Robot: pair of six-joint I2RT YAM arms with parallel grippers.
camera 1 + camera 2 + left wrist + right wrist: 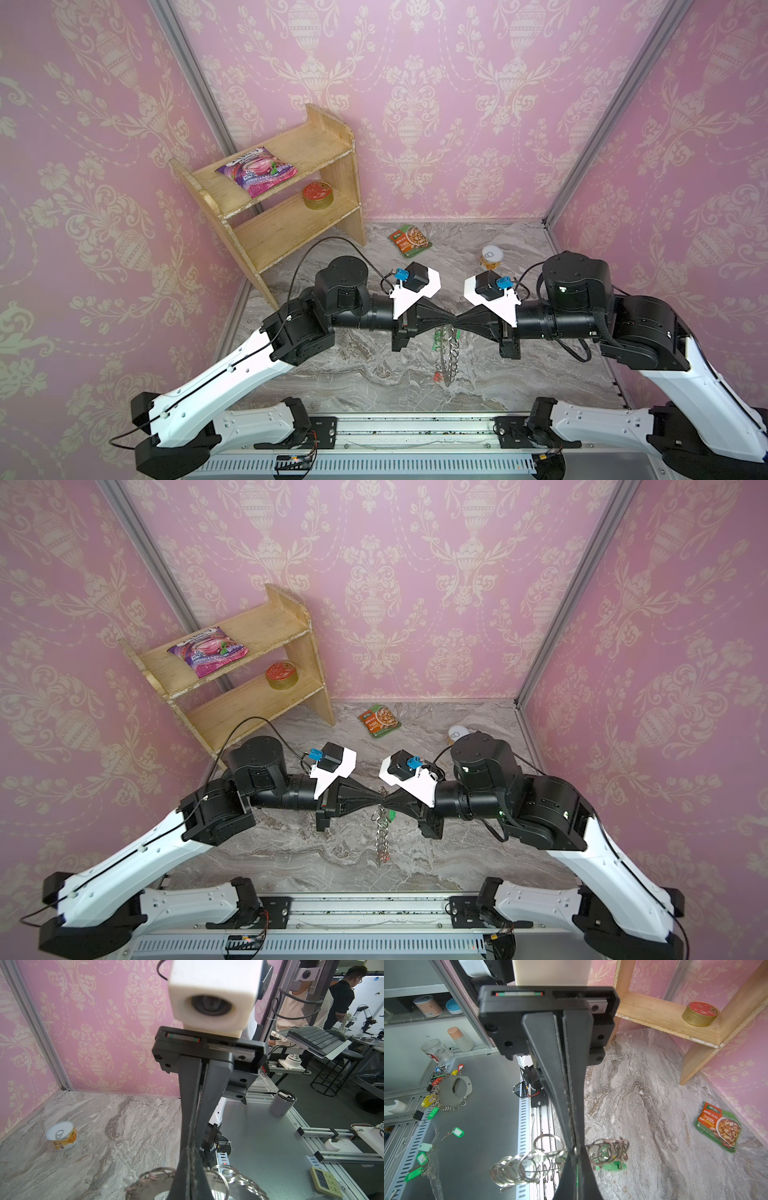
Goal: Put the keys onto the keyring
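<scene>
Keyring (448, 357): hangs edge-on over bench (353, 374), green key (436, 337) and red key (437, 376) on its loops.
Left gripper (449, 321): pinching keyring's top edge.
Right gripper (463, 320): pinching same edge, tip to tip.

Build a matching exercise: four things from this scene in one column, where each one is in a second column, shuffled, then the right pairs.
Things
1. purple snack bag
2. red-lidded tin
3. green-orange food packet
4. keyring

Places
A. flat on the marble tabletop
B. hanging where the left gripper and right gripper meet tip to tip
C. on the lower shelf board
D. on the top shelf board

Pairs: 1-D, 2-C, 3-A, 4-B
</scene>
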